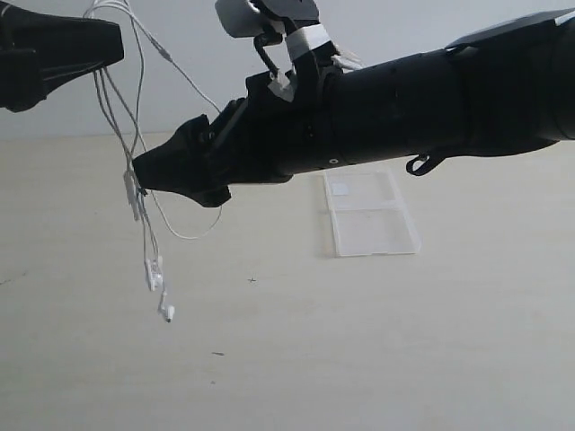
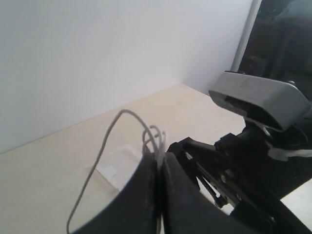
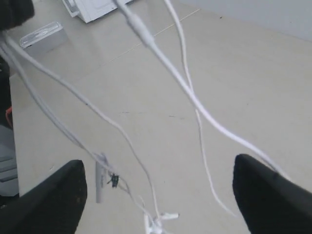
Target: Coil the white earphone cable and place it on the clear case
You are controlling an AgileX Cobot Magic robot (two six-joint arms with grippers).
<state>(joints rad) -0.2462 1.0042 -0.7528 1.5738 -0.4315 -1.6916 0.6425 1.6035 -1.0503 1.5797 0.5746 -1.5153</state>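
We see a pale beige table (image 1: pixel 296 359) running back to a plain white wall (image 1: pixel 180 99). The clear case (image 1: pixel 370 215) lies flat on the table, opened out into its two panels. A small white sticker (image 1: pixel 340 189) is on the panel nearer the wall. It sits under the right arm and well apart from the hanging wire.

The white earphone cable (image 1: pixel 134 191) is off the table and in the air. The left gripper (image 1: pixel 112 45), high at the left of the exterior view, is clenched on a bunch of its loops. In the left wrist view its fingers (image 2: pixel 141 195) press together with the thin strands pinched between them and arching out above.

From there the strands fall in long lines past the tip of the right gripper (image 1: pixel 151 172), which reaches across from the right. The two earbuds (image 1: pixel 160 292) dangle lowest, above the table and not touching it. One slack loop (image 1: pixel 193 235) swings out below the right gripper.

The right wrist view shows that gripper (image 3: pixel 161 202) released, its fingertips (image 3: pixel 53 200) spread wide. Several cable strands cross the gap between them. The inline remote (image 3: pixel 139 28) sits on a strand further off. One strand runs down onto the edge of the other fingertip, but we cannot tell whether it touches it.
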